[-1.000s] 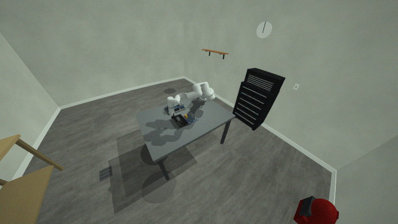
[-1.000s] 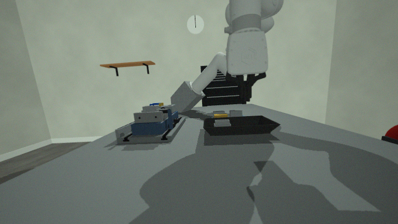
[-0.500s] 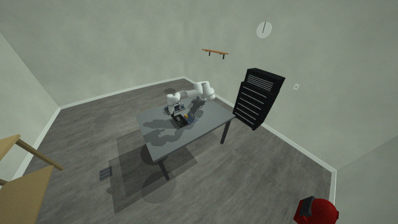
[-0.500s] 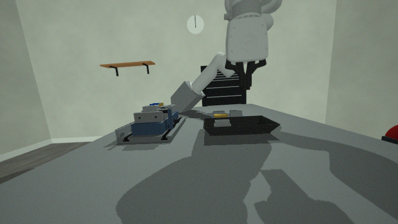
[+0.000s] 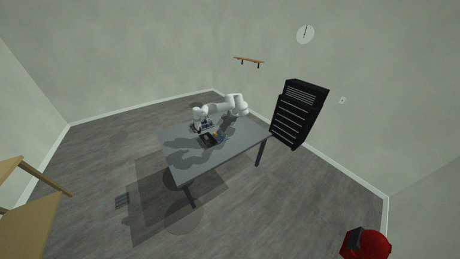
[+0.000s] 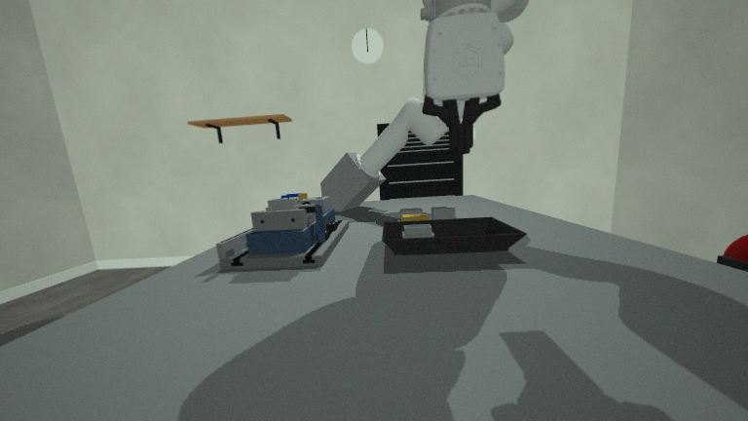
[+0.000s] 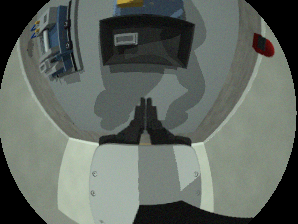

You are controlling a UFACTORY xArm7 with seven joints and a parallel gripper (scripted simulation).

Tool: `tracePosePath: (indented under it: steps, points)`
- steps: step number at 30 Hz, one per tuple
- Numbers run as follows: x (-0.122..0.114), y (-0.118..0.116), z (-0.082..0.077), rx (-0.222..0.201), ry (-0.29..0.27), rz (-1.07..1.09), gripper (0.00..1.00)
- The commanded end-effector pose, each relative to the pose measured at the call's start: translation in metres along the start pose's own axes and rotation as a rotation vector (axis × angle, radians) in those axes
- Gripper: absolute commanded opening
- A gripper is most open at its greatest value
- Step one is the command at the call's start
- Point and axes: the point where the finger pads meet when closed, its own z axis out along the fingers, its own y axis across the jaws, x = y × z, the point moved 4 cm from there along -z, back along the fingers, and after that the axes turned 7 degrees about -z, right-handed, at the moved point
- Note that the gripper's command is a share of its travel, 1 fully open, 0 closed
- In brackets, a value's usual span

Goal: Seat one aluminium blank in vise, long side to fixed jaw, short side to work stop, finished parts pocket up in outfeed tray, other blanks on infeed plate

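My gripper is shut and empty, held high above the table on the near side of the black outfeed tray; it also shows in the wrist view. A grey finished part lies in the tray near its left end, also seen in the wrist view. Behind the tray is the infeed plate with a brass blank and a grey aluminium blank. The blue and grey vise stands to the left of the tray, also in the wrist view. What lies in its opening is hidden.
A black tool cabinet stands behind the table. A red object sits off the table's right side. The arm's base link rises at the table's far edge between vise and tray.
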Motion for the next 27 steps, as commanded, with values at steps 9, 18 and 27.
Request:
tracePosePath:
  steps: [9, 18, 27]
  points:
    - [-0.007, -0.048, -0.003, 0.012, -0.003, 0.003, 0.0]
    - [-0.007, -0.116, -0.003, 0.02, 0.0, 0.006, 0.0]
    - [0.005, -0.195, -0.003, 0.021, 0.001, 0.006, 0.0]
